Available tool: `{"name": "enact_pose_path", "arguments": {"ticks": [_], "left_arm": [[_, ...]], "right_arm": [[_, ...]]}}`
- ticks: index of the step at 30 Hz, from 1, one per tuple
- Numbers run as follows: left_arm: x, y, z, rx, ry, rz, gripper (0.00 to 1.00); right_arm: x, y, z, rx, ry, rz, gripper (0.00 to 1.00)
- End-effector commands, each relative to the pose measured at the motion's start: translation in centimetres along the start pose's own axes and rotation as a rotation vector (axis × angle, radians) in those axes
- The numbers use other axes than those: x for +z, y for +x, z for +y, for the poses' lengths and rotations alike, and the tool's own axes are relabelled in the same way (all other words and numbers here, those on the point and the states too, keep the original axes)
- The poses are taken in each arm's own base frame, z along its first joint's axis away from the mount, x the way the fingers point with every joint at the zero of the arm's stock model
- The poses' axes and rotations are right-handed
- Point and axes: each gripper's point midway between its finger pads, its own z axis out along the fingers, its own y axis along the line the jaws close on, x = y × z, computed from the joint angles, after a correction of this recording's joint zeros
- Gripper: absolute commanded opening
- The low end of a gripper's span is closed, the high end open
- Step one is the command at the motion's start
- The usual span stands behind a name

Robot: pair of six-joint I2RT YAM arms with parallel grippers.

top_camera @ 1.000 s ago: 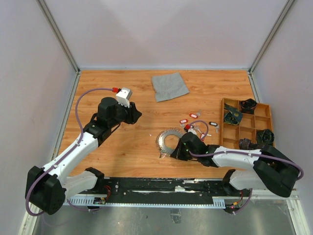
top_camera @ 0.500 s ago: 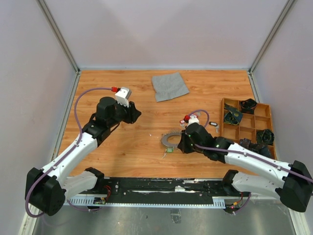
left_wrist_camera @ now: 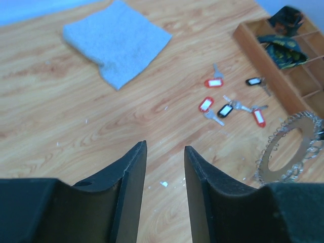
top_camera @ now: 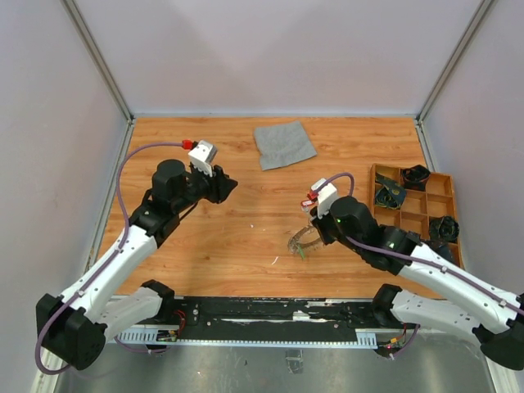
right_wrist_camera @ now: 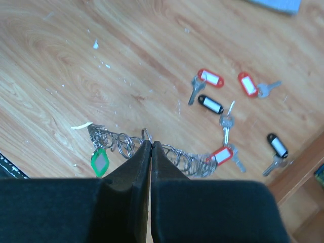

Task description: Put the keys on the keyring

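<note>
The left claw (left_wrist_camera: 164,152) hangs half open, empty, over the left of the table (top_camera: 237,164). Right of centre, the right claw (right_wrist_camera: 151,144) has pinched the keyring (top_camera: 304,242), which lay flat a second ago, and tipped it on edge, ready for threading. The keys (right_wrist_camera: 223,109) lie loose just beyond.

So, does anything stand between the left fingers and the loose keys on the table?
Nothing visible does: only bare table lies between the left fingers and the keys; the grey cloth lies aside.
</note>
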Motion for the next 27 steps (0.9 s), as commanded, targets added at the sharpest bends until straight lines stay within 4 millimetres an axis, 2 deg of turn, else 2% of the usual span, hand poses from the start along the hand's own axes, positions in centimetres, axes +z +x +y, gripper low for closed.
{"name": "enact_pose_path", "arguments": {"ticks": [1, 6, 13, 19, 27], "left_arm": [[-1.9, -6.0, -2.9, 0.073, 0.062, -0.147, 0.42], [-4.1, -9.7, -6.7, 0.119, 0.155, -0.254, 0.45], [-8.0, -13.3, -11.1, 0.171, 0.336, -0.385, 0.47], [-10.7, -14.4, -14.6, 0.21, 0.508, -0.43, 0.49], [-13.6, -15.0, -16.5, 0.228, 0.614, -0.477, 0.52]], "right_arm": [[-2.2, -6.5, -0.5, -0.168, -0.033, -0.252, 0.01], [-5.2, -11.6, 1.8, -0.185, -0.166, -0.504, 0.01], [-9.5, -16.3, 4.7, -0.178, -0.342, -0.767, 0.0], [-12.7, -19.3, 6.6, -0.16, -0.468, -0.94, 0.0], [-15.3, -21.5, 7.5, -0.074, -0.567, -1.037, 0.0]]}}
